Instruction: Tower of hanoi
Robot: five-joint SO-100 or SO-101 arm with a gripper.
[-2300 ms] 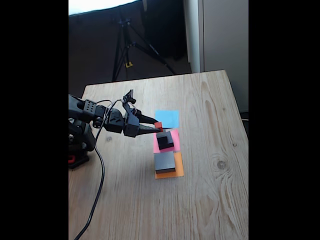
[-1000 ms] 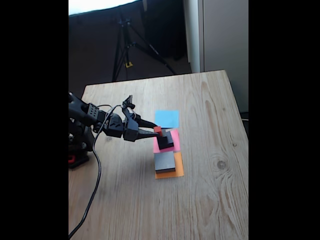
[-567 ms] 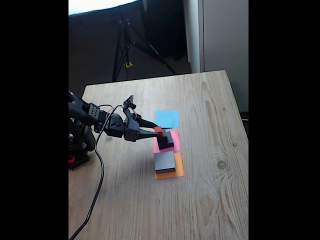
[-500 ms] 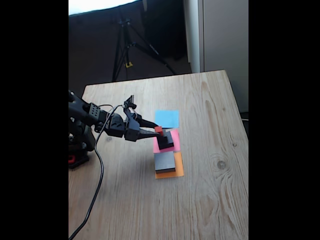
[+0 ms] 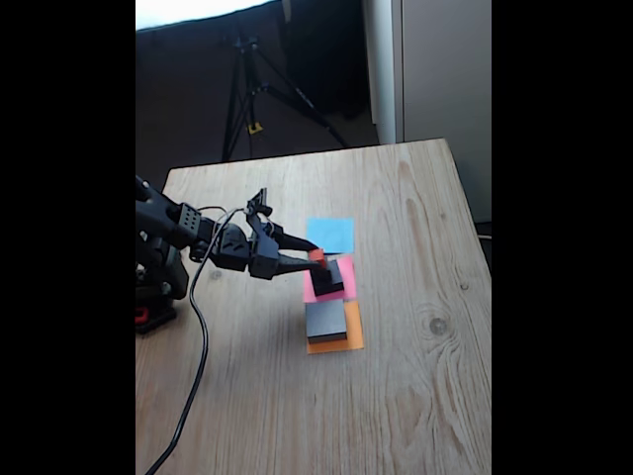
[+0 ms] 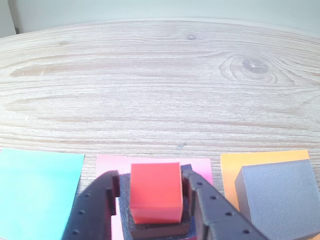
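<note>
My gripper [image 5: 315, 257] is slightly open around the tiny red cube [image 5: 316, 254], reaching in from the left of the fixed view. In the wrist view the red cube [image 6: 155, 192] sits between both fingers [image 6: 95, 212] of the gripper [image 6: 150, 173]. A black cube [image 6: 160, 230] lies directly under it; I cannot tell if they touch. The black blocks [image 5: 329, 279] stand stacked on the pink paper [image 5: 347, 277]. The large grey block [image 5: 326, 322] lies on the orange paper [image 5: 354, 332]. It also appears at the right as the grey block [image 6: 277, 197].
A blue paper square [image 5: 330, 235] lies just behind the pink one, seen at the lower left as the blue paper [image 6: 37, 192]. The arm's base [image 5: 158, 277] and cable [image 5: 198, 356] are at the table's left edge. Bare wood [image 5: 425, 297] stretches to the right.
The gripper has come down and slightly right with the red cube, from above the black stack to right on top of it. The other blocks have not moved.
</note>
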